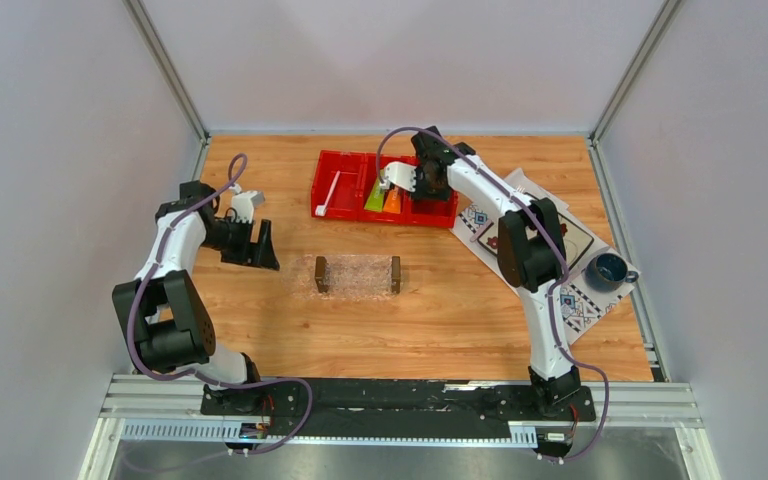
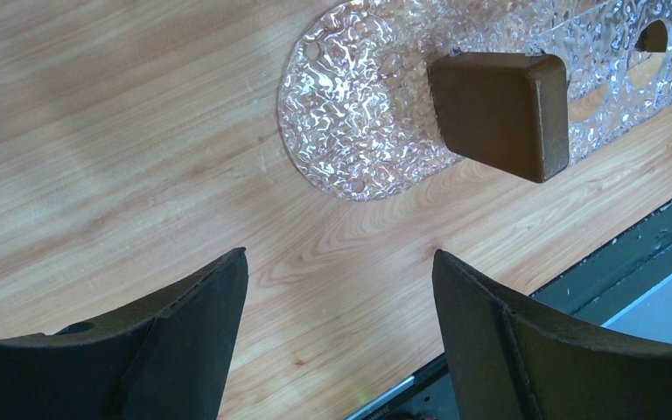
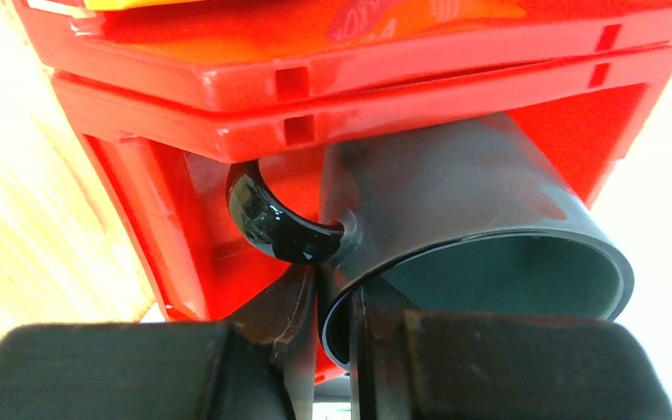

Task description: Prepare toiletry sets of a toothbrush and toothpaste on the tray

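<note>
**Top external view.** A red three-compartment bin [image 1: 317,195] is set against the far edge of the worktop [image 1: 440,320], near its middle. One white toothbrush [image 1: 331,190] is seen in the left compartment. Two toothpaste tubes, the lime green tube [image 1: 374,196] and the orange tube [image 1: 392,200], lie side by side in the middle one. The right fingers [image 1: 423,192] are lowered into the right compartment. One clear tray [image 1: 358,275], with a brown block at each short end, lies at the centre of the worktop with nothing on it, so no set has been started. The left fingers [image 1: 263,245] are held just off its left end, toward the left edge, presumably to be within reach for a later placement. One patterned cloth [image 1: 480,222] lies by the right edge, and one dark mug [image 1: 608,270] rests on its end nearest that edge.

**Left wrist view.** The two left fingers are spread wide above bare worktop, with nothing between them. One rounded tray end and one handle block [image 2: 503,109] are seen beyond them.

**Right wrist view.** The right fingers are closed on the rim of a second vessel, the grey-green mug [image 3: 455,192]. One finger is inside the wall and one outside, beside the glossy mug handle [image 3: 276,219]. This mug sits within the bin's end compartment. It is judged to be gripped for removal, since it belongs to no set. Mugs counted: two.
</note>
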`<control>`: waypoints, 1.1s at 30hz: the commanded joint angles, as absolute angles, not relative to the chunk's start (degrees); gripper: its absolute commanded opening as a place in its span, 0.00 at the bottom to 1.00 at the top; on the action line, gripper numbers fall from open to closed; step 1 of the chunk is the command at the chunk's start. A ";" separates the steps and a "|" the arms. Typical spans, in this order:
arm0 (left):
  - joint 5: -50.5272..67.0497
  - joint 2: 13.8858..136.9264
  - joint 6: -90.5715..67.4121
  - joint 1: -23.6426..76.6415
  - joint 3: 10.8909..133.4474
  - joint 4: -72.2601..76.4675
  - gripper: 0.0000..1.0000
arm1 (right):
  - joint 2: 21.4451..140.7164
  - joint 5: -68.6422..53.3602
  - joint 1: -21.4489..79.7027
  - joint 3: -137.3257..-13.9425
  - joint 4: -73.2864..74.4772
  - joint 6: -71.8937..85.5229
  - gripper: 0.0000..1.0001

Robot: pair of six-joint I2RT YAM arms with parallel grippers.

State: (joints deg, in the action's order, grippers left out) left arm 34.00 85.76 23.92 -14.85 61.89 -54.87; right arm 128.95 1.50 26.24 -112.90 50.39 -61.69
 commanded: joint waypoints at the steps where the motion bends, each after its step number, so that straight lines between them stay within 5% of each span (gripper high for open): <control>1: 35.07 86.05 24.96 -15.29 64.69 -55.46 0.85 | 126.91 5.10 26.02 -118.12 49.48 -63.63 0.10; 15: 37.00 82.54 24.79 -15.29 66.71 -56.16 0.84 | 119.99 5.36 26.54 -121.11 54.57 -62.67 0.08; 33: 47.38 54.00 17.50 -7.04 60.56 -35.98 0.80 | 112.86 1.86 37.26 -130.87 74.88 -43.87 0.09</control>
